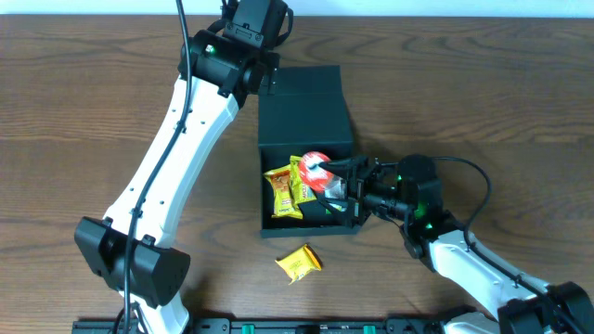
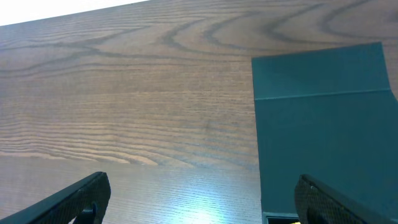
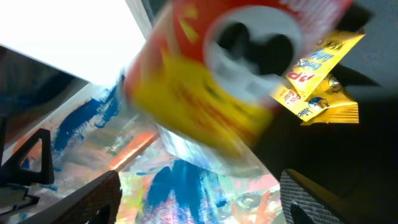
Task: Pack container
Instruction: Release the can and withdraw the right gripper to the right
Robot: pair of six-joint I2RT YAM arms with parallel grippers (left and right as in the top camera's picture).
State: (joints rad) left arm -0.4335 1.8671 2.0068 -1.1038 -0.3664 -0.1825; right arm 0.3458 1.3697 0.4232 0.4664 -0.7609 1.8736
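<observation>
Your box (image 1: 306, 111) sits at the middle of the wooden surface (image 1: 83, 102), its dark teal flap lid (image 1: 302, 85) folded back on the far side and the opening facing up. Inside, against the left wall, lie two yellow snack packets (image 1: 286, 190), one overlapping the other. A red can (image 1: 316, 168) is just to their right, in the upper part of the opening. Your right pincer (image 1: 345, 186) reaches in over the box's right wall, with its tips next to the can. In the right wrist view this pincer (image 3: 199, 186) reads as released. Its two fingers (image 3: 87, 199) stand far apart at the bottom corners, and the can (image 3: 211, 81) appears blurred beyond the tips, not pinched between them. The yellow packets (image 3: 320, 87) show to the can's right against the dark interior. You cannot tell from that view whether the can touches the box floor. One more yellow packet (image 1: 300, 263) lies on the surface outside, just in front of the box's near wall. Your left pincer (image 1: 255, 23) hovers past the far left corner of the lid. From its wrist view it (image 2: 202, 202) is released too, fingers (image 2: 74, 199) spread wide with nothing between them. They frame bare wood (image 2: 137, 93) on the left and the teal lid (image 2: 323, 124) on the right.
</observation>
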